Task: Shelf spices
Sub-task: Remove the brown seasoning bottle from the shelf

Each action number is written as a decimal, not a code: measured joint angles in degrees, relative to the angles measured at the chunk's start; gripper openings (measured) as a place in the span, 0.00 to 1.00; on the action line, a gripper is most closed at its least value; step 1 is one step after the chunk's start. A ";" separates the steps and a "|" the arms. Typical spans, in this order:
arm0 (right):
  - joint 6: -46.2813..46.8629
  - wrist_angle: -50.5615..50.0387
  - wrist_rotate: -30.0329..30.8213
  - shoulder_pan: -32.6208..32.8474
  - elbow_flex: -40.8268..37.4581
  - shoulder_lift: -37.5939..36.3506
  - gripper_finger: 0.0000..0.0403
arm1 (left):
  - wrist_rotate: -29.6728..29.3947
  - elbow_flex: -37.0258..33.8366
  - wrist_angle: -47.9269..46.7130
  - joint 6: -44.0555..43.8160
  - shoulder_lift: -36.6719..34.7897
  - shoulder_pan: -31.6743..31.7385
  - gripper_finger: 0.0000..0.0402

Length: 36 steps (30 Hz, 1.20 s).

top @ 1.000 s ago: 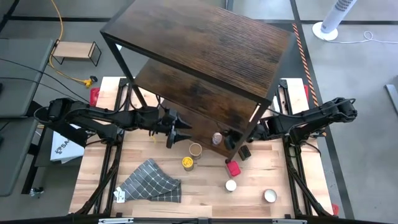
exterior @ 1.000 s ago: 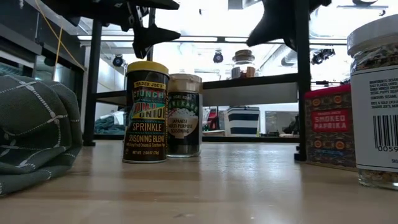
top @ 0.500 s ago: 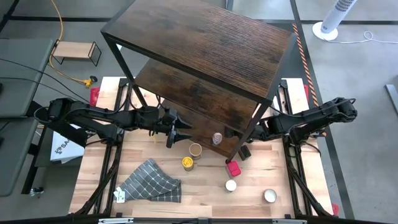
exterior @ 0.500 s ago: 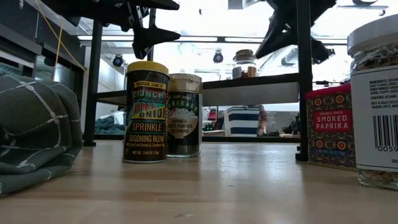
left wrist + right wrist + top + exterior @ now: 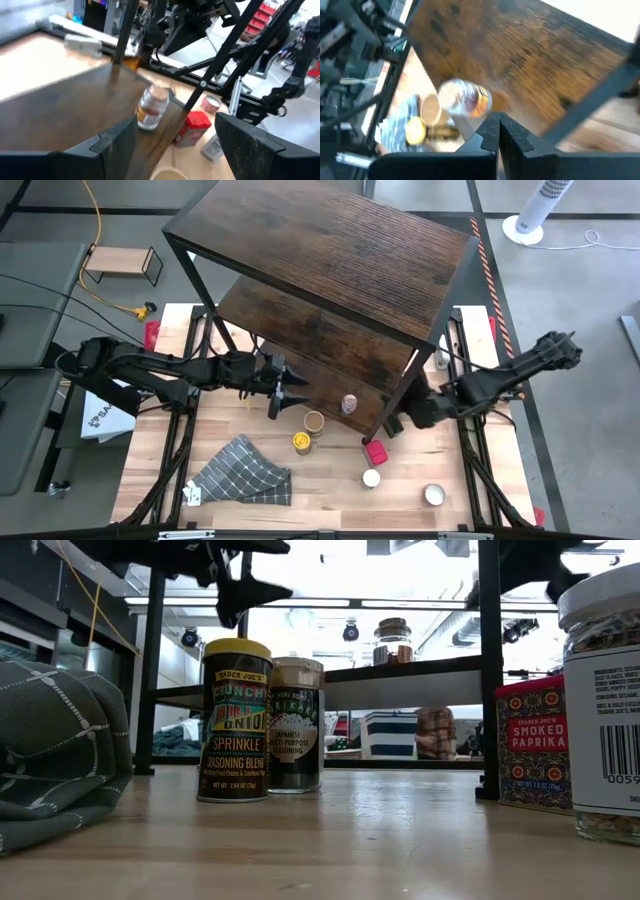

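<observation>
moved: right gripper has drawn back from under the shelf, clear of the jar on its lowest board.
left gripper: fingers spread, empty, level, beside the shelf's left edge.
open table: bare wood around the spices in front.
right gripper: clenched, empty.

The light-wood desk carries the shelf, a tall dark-wood unit on a thin black frame standing at the desk's far middle. On its lowest board stands one clear jar, near the right front post. Directly on the desk, near of the shelf, stand a tan-lidded jar and a yellow-lidded jar just beside each other, a red tin, a small white-lidded jar and a larger white-lidded jar to the right. A grey checked cloth lies crumpled at the near left.
</observation>
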 joint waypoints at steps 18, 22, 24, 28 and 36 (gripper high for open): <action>12.41 -11.46 1.58 14.52 0.00 7.32 0.00 | 1.02 11.18 -4.13 9.09 11.90 -4.98 0.65; 20.21 -12.77 3.86 14.00 0.00 15.30 0.00 | 0.51 11.16 -4.11 8.76 13.50 -6.06 0.65; 24.43 -12.61 4.95 13.67 0.00 18.41 0.00 | -0.69 11.16 -3.58 8.78 14.07 -6.48 0.65; 27.75 -10.19 5.22 13.14 0.00 22.96 0.00 | -2.86 11.16 -3.69 9.25 15.66 -6.68 0.65; 21.53 5.91 10.74 8.26 0.00 26.68 0.00 | -5.86 11.14 -3.58 9.66 16.32 -6.68 0.65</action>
